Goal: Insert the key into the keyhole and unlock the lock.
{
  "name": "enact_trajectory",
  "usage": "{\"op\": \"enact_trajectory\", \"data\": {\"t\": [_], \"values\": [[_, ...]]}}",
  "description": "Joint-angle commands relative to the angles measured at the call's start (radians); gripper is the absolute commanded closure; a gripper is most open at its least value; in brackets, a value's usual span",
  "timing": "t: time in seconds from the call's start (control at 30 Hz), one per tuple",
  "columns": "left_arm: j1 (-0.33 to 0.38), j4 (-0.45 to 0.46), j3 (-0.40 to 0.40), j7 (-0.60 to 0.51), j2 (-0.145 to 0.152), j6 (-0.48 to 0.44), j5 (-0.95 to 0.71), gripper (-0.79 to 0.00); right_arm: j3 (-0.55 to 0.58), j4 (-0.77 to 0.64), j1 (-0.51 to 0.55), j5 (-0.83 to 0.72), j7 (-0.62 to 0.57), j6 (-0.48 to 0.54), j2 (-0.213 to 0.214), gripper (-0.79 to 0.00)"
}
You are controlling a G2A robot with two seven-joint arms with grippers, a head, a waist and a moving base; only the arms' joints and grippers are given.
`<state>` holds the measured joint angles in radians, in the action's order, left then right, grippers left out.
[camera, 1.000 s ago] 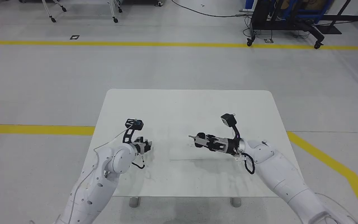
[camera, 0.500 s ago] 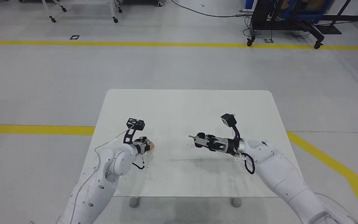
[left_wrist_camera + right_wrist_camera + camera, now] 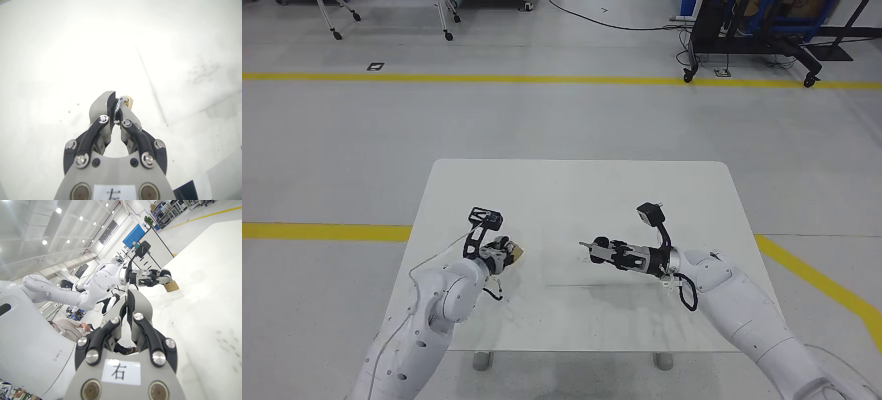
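Left wrist view, at the middle of the frame: the left jaws are clenched on the silver shackle (image 3: 117, 108) of a small brass padlock (image 3: 130, 102). The shackle is pinched between the black pads, and a corner of the brass body peeks out past the tips. Behind it lies the pale surface of the white counter (image 3: 56, 56), with a thin straight line running down the right half of the frame.

Right wrist view, at lower centre: the right jaws are pressed together, their black pads (image 3: 130, 306) meeting with almost no gap. Right of centre in the upper half of the frame, the padlock (image 3: 171, 286) hangs by its shackle from the left jaws, its brass body lowest and close over the counter (image 3: 208, 275). Whether it touches the surface cannot be told.

Top view: the padlock (image 3: 512, 252) sits left of centre, at the tip of the left arm (image 3: 447, 295), which enters from the lower left. The right arm (image 3: 722, 290) enters from the lower right. Its jaws grasp a thin metal key (image 3: 586, 243), whose tip pokes out just right of centre and points left toward the padlock. Key and padlock are apart, with a stretch of bare counter (image 3: 572, 190) between them. Around the counter is grey floor crossed by yellow lines (image 3: 542, 78).
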<state>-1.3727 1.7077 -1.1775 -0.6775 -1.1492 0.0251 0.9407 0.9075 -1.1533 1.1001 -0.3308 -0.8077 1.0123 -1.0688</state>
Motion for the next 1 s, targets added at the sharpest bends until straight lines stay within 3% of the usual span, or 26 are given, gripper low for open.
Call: {"op": "enact_trajectory", "data": {"t": [0.0,0.13,0.2,0.4,0.5,0.63,0.73,0.83,0.97], "values": [[-0.035,-0.005,-0.032,0.128,-0.003,-0.105,-0.178,0.000,0.000,0.000,0.000,0.000,0.000,0.000,0.000,0.000],[-0.063,-0.069,-0.074,0.241,-0.007,-0.355,-0.477,0.000,0.000,0.000,0.000,0.000,0.000,0.000,0.000,0.000],[-0.058,-0.097,-0.076,0.228,-0.006,-0.419,-0.534,0.000,0.000,0.000,0.000,0.000,0.000,0.000,0.000,0.000],[-0.060,-0.095,-0.074,0.232,-0.007,-0.421,-0.544,0.000,-0.010,-0.028,0.010,-0.013,0.020,-0.013,-0.004,0.000],[-0.046,-0.151,-0.036,0.206,-0.022,-0.477,-0.845,0.000,-0.026,-0.037,0.003,-0.033,0.076,-0.024,-0.018,0.000],[0.055,-0.299,0.032,0.024,-0.044,-0.491,-1.239,0.000,-0.044,-0.030,-0.007,-0.059,0.176,0.000,-0.044,0.000],[0.144,-0.408,0.093,-0.101,-0.067,-0.429,-1.458,0.000,-0.038,-0.019,-0.016,-0.013,0.229,0.000,-0.055,0.000],[0.258,-0.500,0.156,-0.219,-0.086,-0.318,-1.507,0.000,-0.011,-0.037,-0.006,0.031,0.290,0.000,-0.059,0.000],[0.258,-0.500,0.156,-0.219,-0.086,-0.318,-1.507,0.000,-0.004,-0.048,0.000,0.036,0.296,0.000,-0.059,0.000]]}}
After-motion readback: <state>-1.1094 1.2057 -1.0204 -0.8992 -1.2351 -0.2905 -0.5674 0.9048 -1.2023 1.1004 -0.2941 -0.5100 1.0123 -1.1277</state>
